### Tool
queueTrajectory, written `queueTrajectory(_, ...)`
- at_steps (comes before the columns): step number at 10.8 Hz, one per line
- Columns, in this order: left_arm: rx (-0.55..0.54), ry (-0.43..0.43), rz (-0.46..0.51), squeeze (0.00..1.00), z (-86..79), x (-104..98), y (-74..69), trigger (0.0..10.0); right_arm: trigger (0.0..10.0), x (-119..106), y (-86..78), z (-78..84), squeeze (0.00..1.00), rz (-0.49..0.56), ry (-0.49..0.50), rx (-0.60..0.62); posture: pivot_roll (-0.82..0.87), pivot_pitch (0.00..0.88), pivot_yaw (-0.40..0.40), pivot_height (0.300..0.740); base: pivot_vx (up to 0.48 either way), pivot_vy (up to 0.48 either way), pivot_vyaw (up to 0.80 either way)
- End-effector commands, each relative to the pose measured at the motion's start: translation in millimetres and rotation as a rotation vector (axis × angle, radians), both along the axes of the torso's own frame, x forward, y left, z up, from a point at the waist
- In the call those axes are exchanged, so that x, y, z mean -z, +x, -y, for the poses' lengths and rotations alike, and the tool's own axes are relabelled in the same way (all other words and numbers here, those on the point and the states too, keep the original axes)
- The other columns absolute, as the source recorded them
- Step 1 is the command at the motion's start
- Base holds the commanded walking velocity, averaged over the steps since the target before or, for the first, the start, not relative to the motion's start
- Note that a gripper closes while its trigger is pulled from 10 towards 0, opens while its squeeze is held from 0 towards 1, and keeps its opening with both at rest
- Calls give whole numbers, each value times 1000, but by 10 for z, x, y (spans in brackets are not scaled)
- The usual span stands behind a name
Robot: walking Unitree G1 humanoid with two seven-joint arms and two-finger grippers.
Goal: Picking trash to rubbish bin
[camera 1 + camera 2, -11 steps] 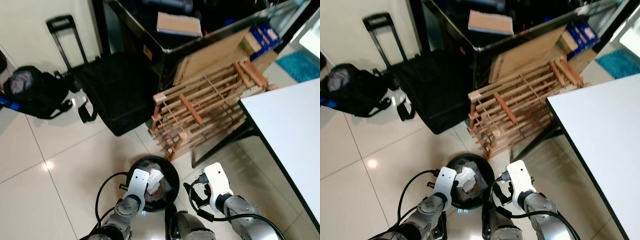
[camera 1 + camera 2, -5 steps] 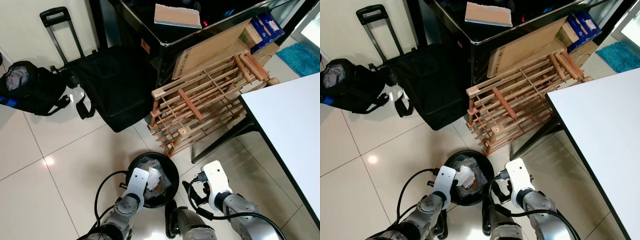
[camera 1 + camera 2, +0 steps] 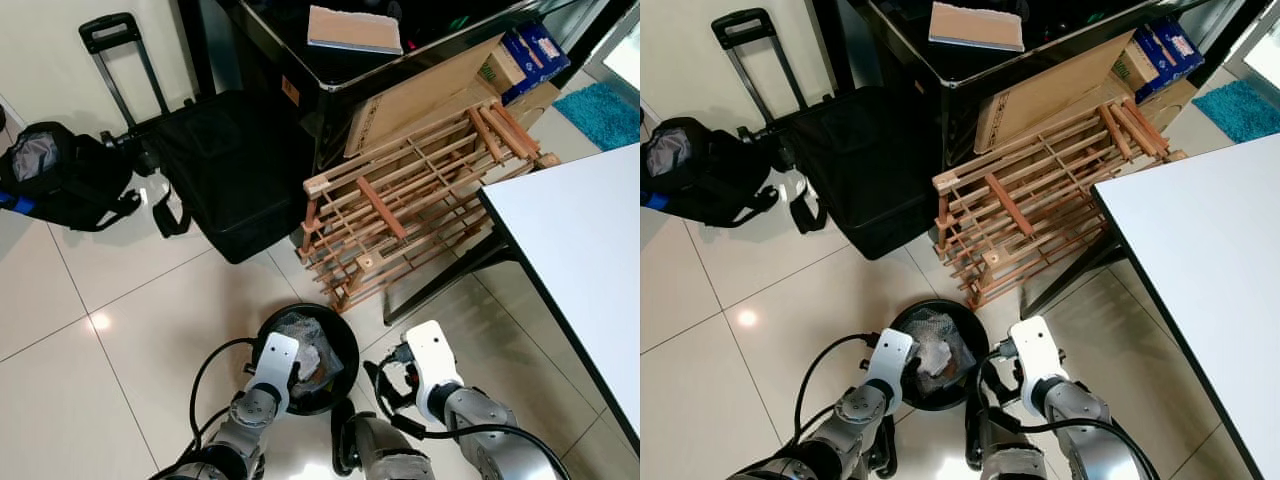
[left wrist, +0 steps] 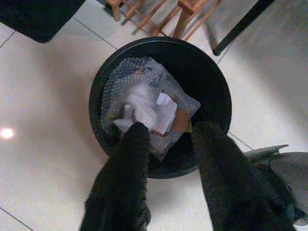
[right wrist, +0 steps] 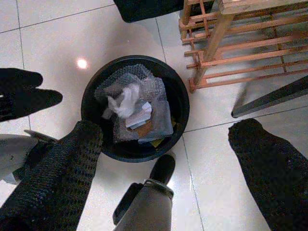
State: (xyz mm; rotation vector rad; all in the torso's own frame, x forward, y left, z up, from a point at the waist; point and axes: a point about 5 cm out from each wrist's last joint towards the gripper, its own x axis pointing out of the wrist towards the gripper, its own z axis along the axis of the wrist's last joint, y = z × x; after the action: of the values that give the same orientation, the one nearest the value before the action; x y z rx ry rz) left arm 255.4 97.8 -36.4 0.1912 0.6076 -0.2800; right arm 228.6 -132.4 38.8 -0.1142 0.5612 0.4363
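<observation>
A round black rubbish bin (image 3: 345,342) stands on the tiled floor just in front of me. Inside it lie bubble wrap (image 4: 126,77), a crumpled white paper (image 4: 144,103) and a brown scrap. My left gripper (image 4: 171,132) hangs over the bin's near rim, open, with one fingertip (image 4: 136,132) close to the white paper and nothing between the fingers. The right gripper (image 5: 167,130) hovers beside the bin on its right, fingers spread wide open and empty.
A wooden lattice rack (image 3: 420,200) leans just behind the bin, against a black cabinet. To the left are a black suitcase (image 3: 230,170) and a black backpack (image 3: 60,180). A white table (image 3: 580,250) with a dark leg fills the right side. My foot (image 5: 162,169) is beside the bin.
The white crumpled paper that was at my left gripper's fingers now lies lower in the bin, let go. The head camera shifted slightly.
</observation>
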Motion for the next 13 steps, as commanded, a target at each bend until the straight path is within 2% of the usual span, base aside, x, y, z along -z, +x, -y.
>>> queueTrajectory(1,16,8,-40,620,38,80,-106,10000,10000,30,-43,15,0,-24,1,5,-144,327,-74,740,0,0,0)
queueTrajectory(2,-3,14,-24,0,20,60,-79,10000,10000,25,-16,7,0,-18,3,7,-139,318,-69,740,0,0,0)
queueTrajectory(5,-51,-3,119,0,-47,-122,108,10000,10000,-71,182,-43,0,56,21,21,-117,270,-43,740,0,0,0)
queueTrajectory(6,-102,0,234,0,-134,-281,243,10000,10000,-220,335,-64,0,143,33,45,-106,248,-32,740,0,0,0)
queueTrajectory(8,-197,6,448,0,-326,-644,481,10000,10000,-539,611,-80,0,304,75,111,-84,209,-19,740,0,0,0)
queueTrajectory(10,-258,-1,651,0,-486,-1123,727,10000,10000,-888,854,-108,0,463,134,167,-65,169,-5,740,0,0,0)
queueTrajectory(11,-250,-1,743,0,-501,-1375,826,10000,10000,-1067,948,-83,0,541,158,210,-61,148,5,740,0,0,0)
queueTrajectory(13,-211,2,872,0,-433,-1721,876,10000,10000,-1267,1045,-8,0,638,170,284,-60,133,16,740,0,0,0)
